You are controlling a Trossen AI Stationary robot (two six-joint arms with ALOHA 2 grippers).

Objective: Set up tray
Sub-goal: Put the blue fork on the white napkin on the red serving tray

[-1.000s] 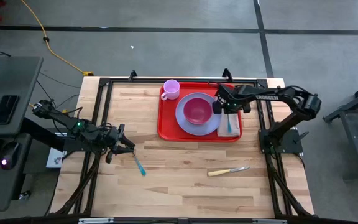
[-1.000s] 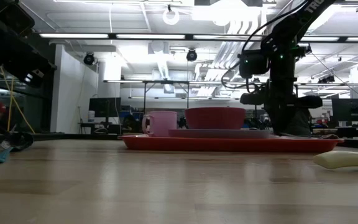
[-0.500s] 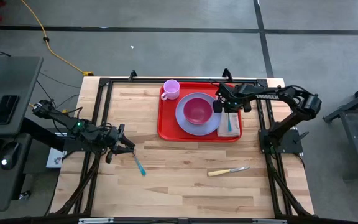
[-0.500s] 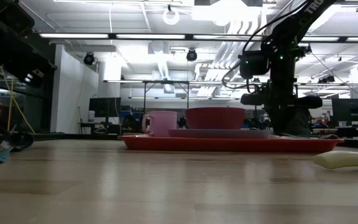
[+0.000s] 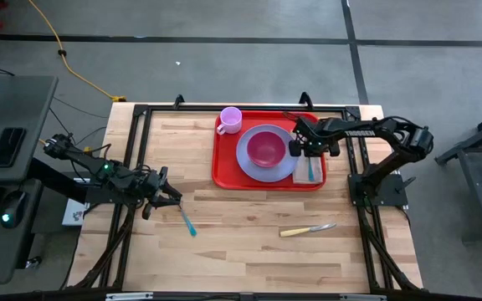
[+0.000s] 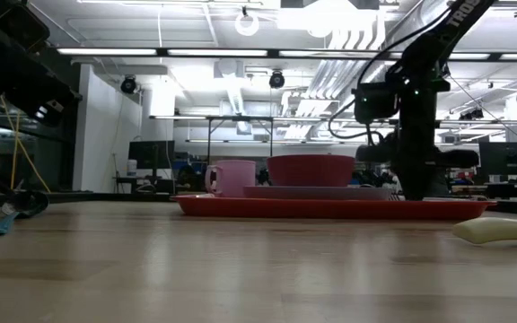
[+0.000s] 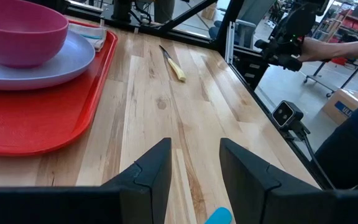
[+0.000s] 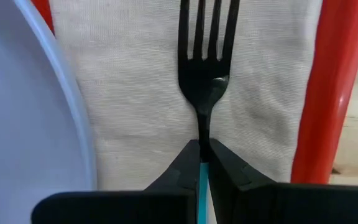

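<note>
Fingers of the right gripper pinch a fork's teal handle over the napkin, at three o'clock on the red tray. Left gripper idles part-open. Tray: probably light, stiff, slippery; lift by its rim.

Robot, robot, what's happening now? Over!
Right gripper shut on teal-handled black fork, over tan napkin in red plastic tray. Left gripper open, waiting. Nothing blocking.

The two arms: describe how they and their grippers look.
Both arms are dark, near-black, jointed links with thin black cables looped along them. The right arm bears white lettering on its forearm; the left arm shows a small green light. Each gripper, left gripper and right gripper, has two dark, angular fingers.
</note>
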